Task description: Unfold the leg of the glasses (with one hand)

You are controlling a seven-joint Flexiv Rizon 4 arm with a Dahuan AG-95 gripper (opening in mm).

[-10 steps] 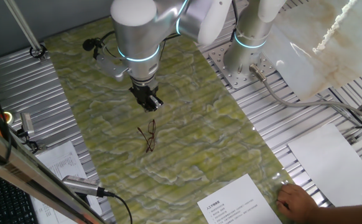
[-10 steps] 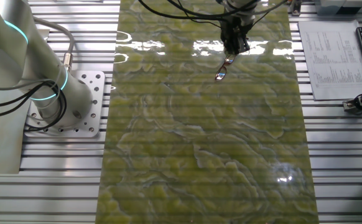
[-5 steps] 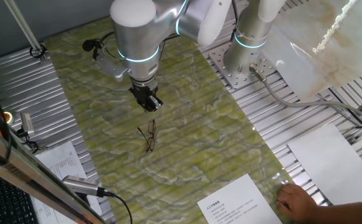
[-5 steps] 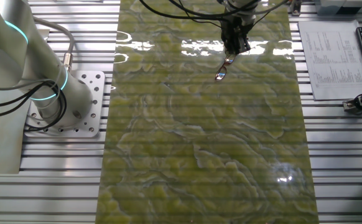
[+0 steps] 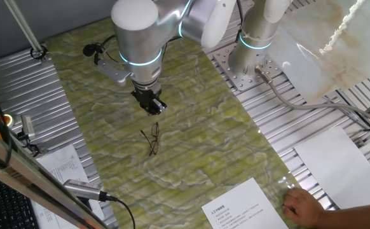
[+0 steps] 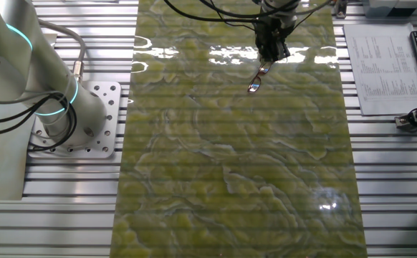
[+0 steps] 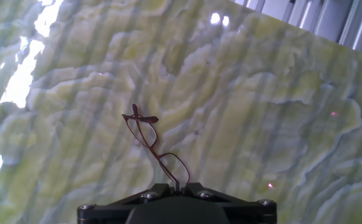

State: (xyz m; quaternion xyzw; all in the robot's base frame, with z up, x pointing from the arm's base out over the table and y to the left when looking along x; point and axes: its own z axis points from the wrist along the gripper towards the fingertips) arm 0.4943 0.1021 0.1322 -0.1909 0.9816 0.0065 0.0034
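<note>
Tool (image 5: pixel 150 106), small black two-finger type on the silver arm, hangs above the green marbled bench (image 5: pixel 198 146); it is closed. Thin reddish-brown wire glasses (image 5: pixel 151 138) lie at its 6 o'clock, untouched, leg apparently not yet unfolded.

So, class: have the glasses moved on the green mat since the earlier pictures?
No. The glasses lie at the same spot on the mat's pattern in both fixed views.
</note>
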